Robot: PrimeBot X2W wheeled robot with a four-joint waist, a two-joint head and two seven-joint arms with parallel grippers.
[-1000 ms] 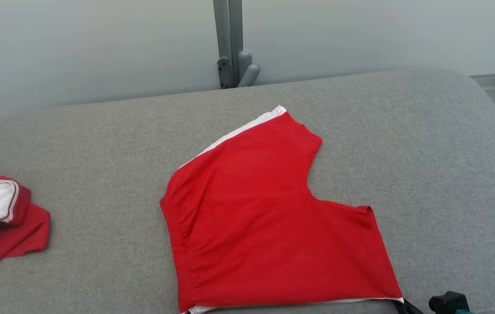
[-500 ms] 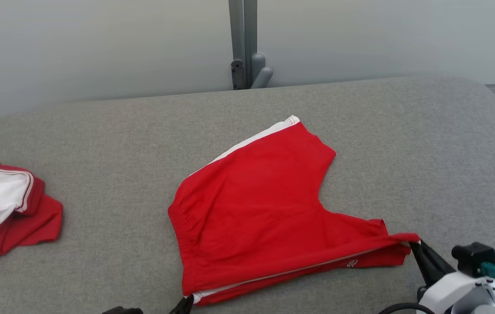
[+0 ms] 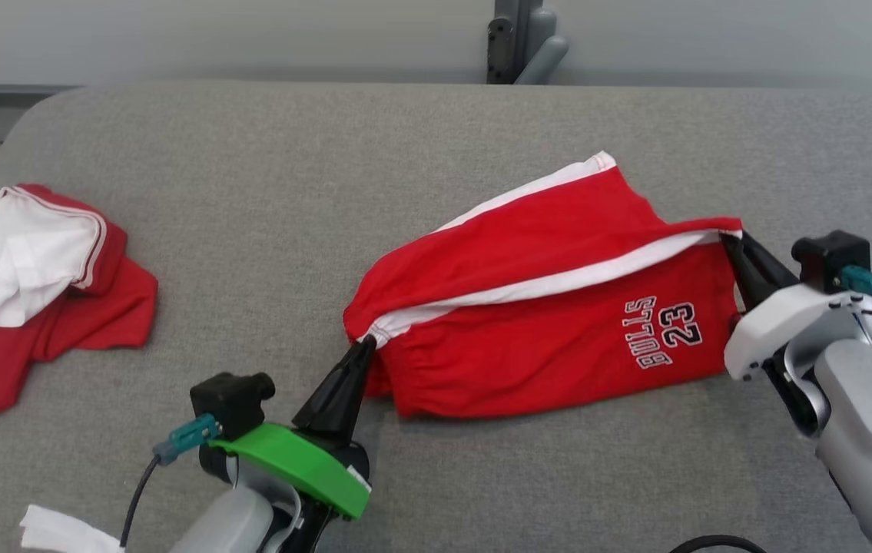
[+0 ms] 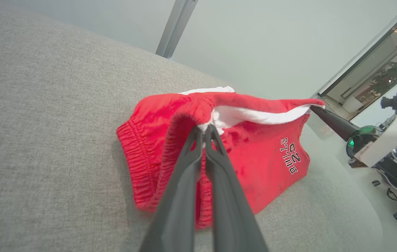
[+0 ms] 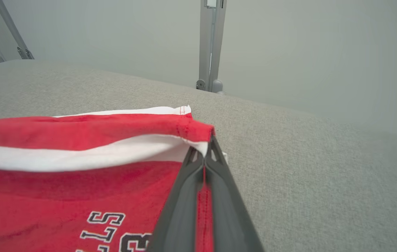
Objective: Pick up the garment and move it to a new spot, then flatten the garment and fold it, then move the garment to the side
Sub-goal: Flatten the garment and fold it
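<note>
Pinched tight shut, my left gripper (image 3: 364,347) has hold of the waistband corner of the red shorts (image 3: 543,346), right where the white side stripe (image 3: 535,288) ends. My right gripper (image 3: 729,238) is squeezed shut too. It has the hem corner at the other end of that same stripe.

Between my two grippers the stripe edge is lifted and pulled into a straight line. The cloth under it hangs down to the gray fabric surface (image 3: 251,192). The rest of the shorts lies on the surface, a bit to the right of its middle, about halfway between the near edge and the far edge. The letters BULLS 23 (image 3: 662,332) show on the leg near my right gripper.

Another bundle of red and white clothes (image 3: 36,284) sits well apart, by the left edge. One small white scrap (image 3: 59,530) lies at the near left corner. One gray metal post (image 3: 516,42) stands behind the far edge.
</note>
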